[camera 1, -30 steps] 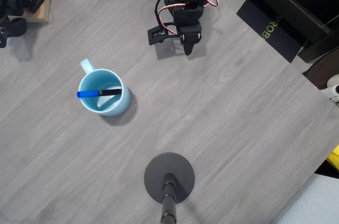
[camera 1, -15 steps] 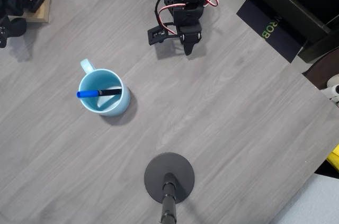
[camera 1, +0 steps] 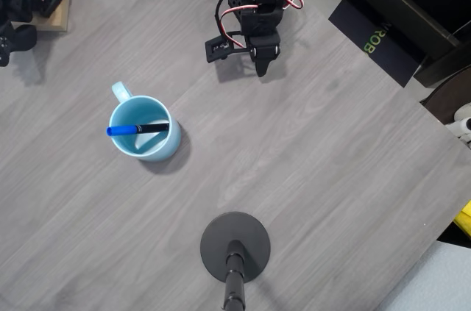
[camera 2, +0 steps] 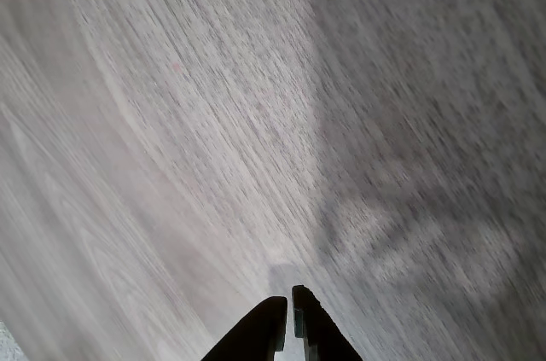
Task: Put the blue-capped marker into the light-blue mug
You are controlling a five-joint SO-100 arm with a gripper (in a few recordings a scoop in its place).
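The light-blue mug [camera 1: 143, 129] stands on the left half of the grey table in the overhead view, its handle pointing up-left. The blue-capped marker [camera 1: 137, 129] lies inside it, leaning across the opening with its blue cap over the left rim. My gripper [camera 1: 261, 68] is folded back near the table's far edge, well to the upper right of the mug, holding nothing. In the wrist view the gripper [camera 2: 288, 303] hangs close above bare wood-grain table, its two dark fingertips together and shut.
A black round stand base [camera 1: 235, 247] with a pole sits near the front edge of the table. A wooden block with black parts [camera 1: 40, 2] occupies the far left corner. A dark box [camera 1: 379, 35] lies off the table's right edge.
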